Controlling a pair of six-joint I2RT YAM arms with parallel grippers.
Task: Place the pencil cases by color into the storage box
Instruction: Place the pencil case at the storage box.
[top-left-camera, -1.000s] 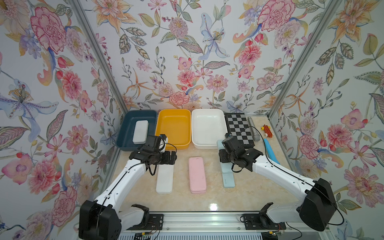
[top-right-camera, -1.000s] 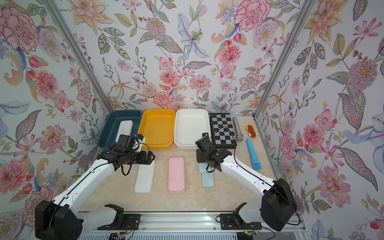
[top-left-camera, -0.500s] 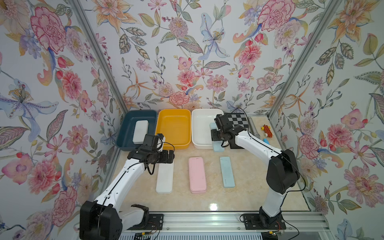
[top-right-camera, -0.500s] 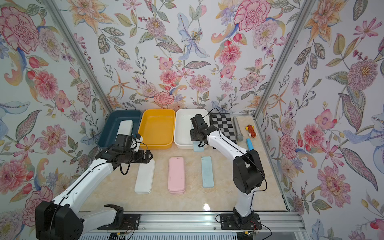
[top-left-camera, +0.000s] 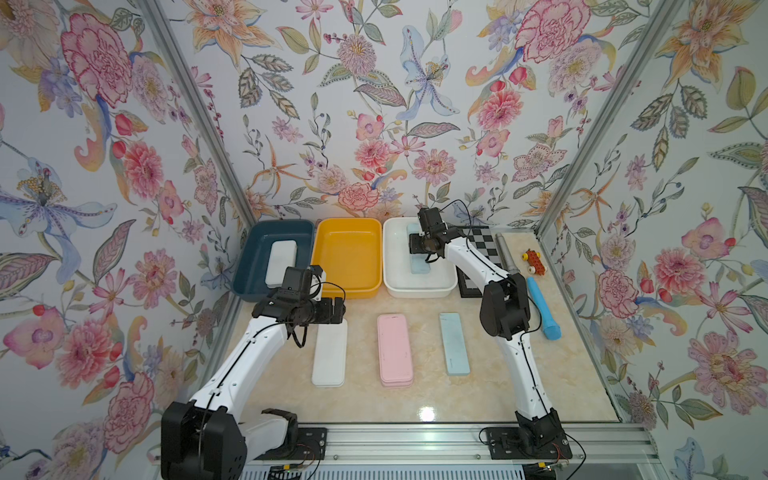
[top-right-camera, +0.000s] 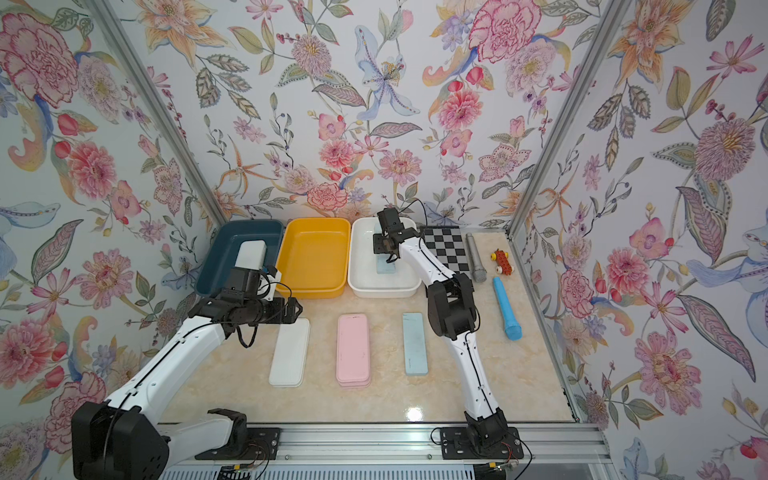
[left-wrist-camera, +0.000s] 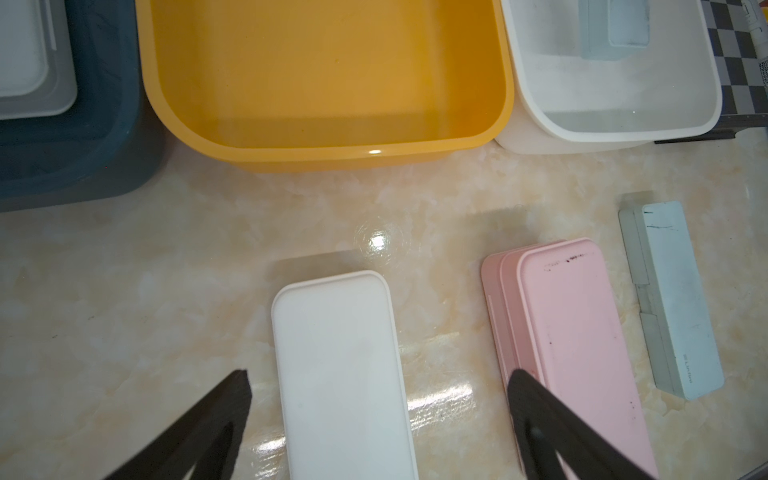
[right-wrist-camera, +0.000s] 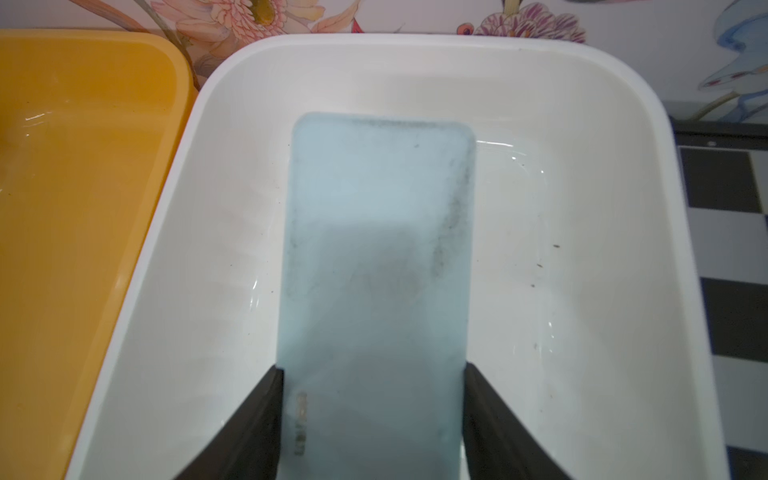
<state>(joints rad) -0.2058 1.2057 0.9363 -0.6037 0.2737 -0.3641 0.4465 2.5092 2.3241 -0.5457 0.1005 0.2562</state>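
My right gripper (right-wrist-camera: 374, 374) is shut on a light blue pencil case (right-wrist-camera: 378, 249), one finger on each long edge, low inside the white storage box (top-left-camera: 417, 286). Whether the case touches the box floor I cannot tell. On the table lie a white pencil case (top-left-camera: 330, 353), a pink stack of pencil cases (top-left-camera: 395, 351) and another light blue one (top-left-camera: 454, 343). My left gripper (left-wrist-camera: 379, 376) hangs open above the far end of the white case (left-wrist-camera: 340, 374), touching nothing. One white case (top-left-camera: 282, 257) lies in the dark blue box (top-left-camera: 253, 266). The yellow box (top-left-camera: 349, 257) holds nothing.
Right of the white box lies a chessboard (top-left-camera: 482, 245), then a grey stick (top-left-camera: 505, 253), a red toy (top-left-camera: 532, 262) and a bright blue microphone-shaped stick (top-left-camera: 542, 307). Floral walls close in the back and both sides.
My right arm has swung from the front of the table back to the white box, carrying a light blue case with it. The left gripper has barely moved.
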